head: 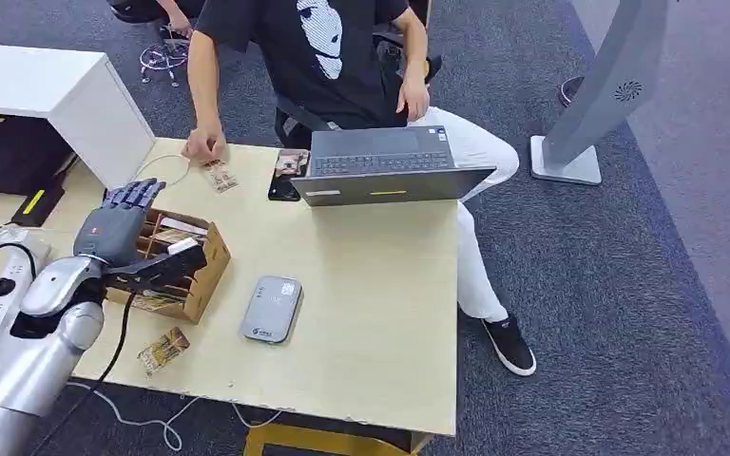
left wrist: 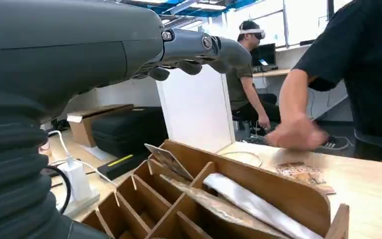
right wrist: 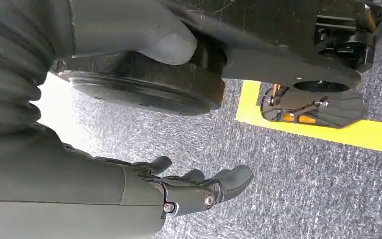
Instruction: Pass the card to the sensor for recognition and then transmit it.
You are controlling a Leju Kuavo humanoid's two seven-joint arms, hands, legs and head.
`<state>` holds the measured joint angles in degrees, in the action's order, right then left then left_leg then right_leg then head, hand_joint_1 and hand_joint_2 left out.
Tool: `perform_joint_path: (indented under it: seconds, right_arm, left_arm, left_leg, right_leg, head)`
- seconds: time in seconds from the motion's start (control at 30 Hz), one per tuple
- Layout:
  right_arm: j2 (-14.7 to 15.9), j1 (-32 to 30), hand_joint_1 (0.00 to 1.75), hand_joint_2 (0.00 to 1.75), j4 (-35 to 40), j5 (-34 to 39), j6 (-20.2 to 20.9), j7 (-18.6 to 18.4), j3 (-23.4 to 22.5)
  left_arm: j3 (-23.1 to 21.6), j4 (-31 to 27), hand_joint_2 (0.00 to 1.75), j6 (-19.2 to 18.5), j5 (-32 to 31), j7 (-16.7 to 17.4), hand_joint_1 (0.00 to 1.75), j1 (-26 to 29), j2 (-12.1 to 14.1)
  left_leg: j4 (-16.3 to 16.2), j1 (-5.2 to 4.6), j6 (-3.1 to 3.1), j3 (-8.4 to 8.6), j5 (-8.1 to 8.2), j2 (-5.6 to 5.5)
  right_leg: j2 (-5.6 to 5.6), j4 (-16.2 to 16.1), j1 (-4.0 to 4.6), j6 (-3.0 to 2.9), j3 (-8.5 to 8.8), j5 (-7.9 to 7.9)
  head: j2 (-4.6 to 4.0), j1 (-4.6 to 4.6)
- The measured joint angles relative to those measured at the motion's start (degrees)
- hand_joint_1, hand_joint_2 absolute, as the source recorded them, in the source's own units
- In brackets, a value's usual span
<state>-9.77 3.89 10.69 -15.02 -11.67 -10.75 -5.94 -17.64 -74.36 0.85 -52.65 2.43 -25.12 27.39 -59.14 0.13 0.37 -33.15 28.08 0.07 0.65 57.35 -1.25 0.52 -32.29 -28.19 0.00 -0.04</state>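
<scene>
While a person's hand point(head: 203, 147) is just above a far card point(head: 220, 176), the left hand point(head: 119, 223), fingers point(head: 138, 193) spread and empty, hovers over the wooden organizer point(head: 195, 285); the right hand point(right wrist: 199, 191) hangs open.

The left robot hand point(head: 119, 223) is held, fingers apart and empty, above a wooden divider box point(head: 182, 269) on the bench point(head: 371, 313). A grey sensor point(head: 273, 309) is laid beside the box. A card point(head: 219, 175) is just below a seated person's hand point(head: 203, 147) near a laptop point(head: 385, 165).
</scene>
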Motion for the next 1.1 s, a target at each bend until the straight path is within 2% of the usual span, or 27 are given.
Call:
perform_joint_path:
  seconds: [0.13, 0.17, 0.2, 0.23, 0.27, 0.53, 0.67, 0.77, 0.8, 0.83, 0.9, 1.1]
  right_arm:
    - [0.0, -0.03, 0.0, 1.75, 0.0, 0.0, -0.04, 0.22, -0.09]
    - [0.0, -0.03, 0.0, 1.75, 0.0, 0.0, -0.02, 0.29, -0.13]
    - [0.0, -0.04, 0.0, 1.75, 0.0, -0.02, -0.02, 0.37, -0.18]
    - [0.0, -0.04, 0.0, 1.75, 0.0, -0.04, -0.02, 0.37, -0.28]
    - [0.0, -0.04, 0.0, 1.75, 0.0, -0.04, -0.02, 0.37, -0.35]
    - [0.0, -0.05, 0.0, 1.75, 0.0, -0.02, 0.07, 0.64, -0.83]
    - [0.0, -0.07, 0.0, 1.75, 0.0, -0.02, 0.07, 0.72, -0.85]
    - [0.0, -0.09, 0.0, 1.75, 0.0, -0.02, 0.07, 0.94, -0.9]
    - [0.0, -0.11, 0.0, 1.75, 0.0, -0.02, 0.07, 0.98, -0.92]
    - [0.0, -0.11, 0.0, 1.75, 0.0, -0.02, 0.07, 1.07, -0.94]
    - [0.0, -0.13, 0.0, 1.75, 0.0, -0.02, 0.04, 1.14, -0.96]
    - [0.0, -0.16, 0.0, 1.75, 0.0, 0.11, 0.07, 1.38, -1.22]
  left_arm:
    - [-0.02, 0.55, 1.75, 0.35, 0.0, -0.02, 0.02, -0.07, -0.28]
    - [-0.04, 0.68, 1.75, 0.37, 0.0, -0.02, 0.21, -0.08, -0.35]
    - [-0.04, 0.79, 1.75, 0.48, 0.0, -0.02, 0.68, -0.09, -0.39]
    - [-0.04, 0.99, 1.75, 0.68, 0.0, -0.02, 1.31, -0.09, -0.46]
    - [-0.04, 1.16, 1.75, 0.81, 0.0, -0.02, 1.5, -0.1, -0.52]
    - [-0.04, 1.92, 1.75, 1.29, 0.02, -0.02, 1.48, -0.16, -0.68]
    - [-0.04, 2.06, 1.75, 1.4, 0.02, -0.02, 1.41, -0.2, -0.74]
    - [-0.04, 2.06, 1.75, 1.45, 0.02, -0.02, 1.41, -0.66, -0.74]
    - [-0.04, 2.06, 1.75, 1.47, 0.02, -0.02, 1.47, -0.74, -0.74]
    - [-0.04, 2.06, 1.75, 1.47, 0.02, -0.02, 1.41, -0.77, -0.74]
    - [-0.04, 2.08, 1.75, 1.47, 0.02, -0.02, 1.48, -0.78, -0.74]
    - [-0.04, 2.1, 1.75, 1.49, -0.04, -0.02, 1.47, -0.81, -0.74]
  left_leg:
    - [0.0, 0.0, 0.0, 0.0, 0.0, 0.0]
    - [0.0, 0.0, 0.0, 0.0, 0.0, 0.0]
    - [0.0, 0.0, 0.0, 0.0, 0.0, 0.0]
    - [0.0, 0.0, 0.0, 0.0, 0.0, 0.0]
    - [0.0, 0.0, 0.0, 0.0, 0.0, 0.0]
    - [0.0, 0.0, 0.0, 0.0, 0.0, 0.0]
    - [0.0, 0.0, 0.0, 0.0, 0.0, 0.0]
    - [0.0, 0.0, 0.0, 0.0, 0.0, 0.0]
    - [0.0, 0.0, 0.0, 0.0, 0.0, 0.0]
    - [0.0, 0.0, 0.0, 0.0, 0.0, 0.0]
    - [0.0, 0.0, 0.0, 0.0, 0.0, 0.0]
    - [0.0, 0.0, 0.0, 0.0, 0.0, 0.01]
  right_leg:
    - [0.01, 0.0, 0.0, 0.0, 0.0, 0.0]
    - [0.0, 0.0, 0.0, 0.0, 0.0, 0.0]
    - [0.0, 0.0, 0.0, 0.0, 0.0, 0.0]
    - [0.0, 0.0, 0.0, 0.0, 0.0, 0.0]
    - [0.0, 0.0, 0.0, 0.0, 0.0, 0.0]
    - [0.0, 0.0, 0.0, 0.0, 0.0, 0.0]
    - [0.0, 0.0, 0.0, 0.0, 0.0, 0.0]
    - [0.01, 0.0, 0.0, 0.0, 0.0, 0.0]
    - [0.01, 0.0, 0.0, 0.0, 0.0, 0.0]
    - [0.01, 0.0, 0.0, 0.0, 0.0, 0.0]
    - [0.01, 0.0, 0.0, 0.0, 0.0, 0.0]
    - [0.01, 0.0, 0.0, 0.0, 0.0, 0.0]
  head:
    - [0.0, -0.02]
    - [0.0, 0.0]
    - [0.0, 0.0]
    - [0.0, 0.0]
    - [0.0, 0.0]
    - [0.0, 0.0]
    - [0.0, 0.0]
    - [0.0, 0.0]
    - [0.0, 0.0]
    - [0.0, -0.02]
    - [0.0, 0.0]
    - [0.0, 0.0]
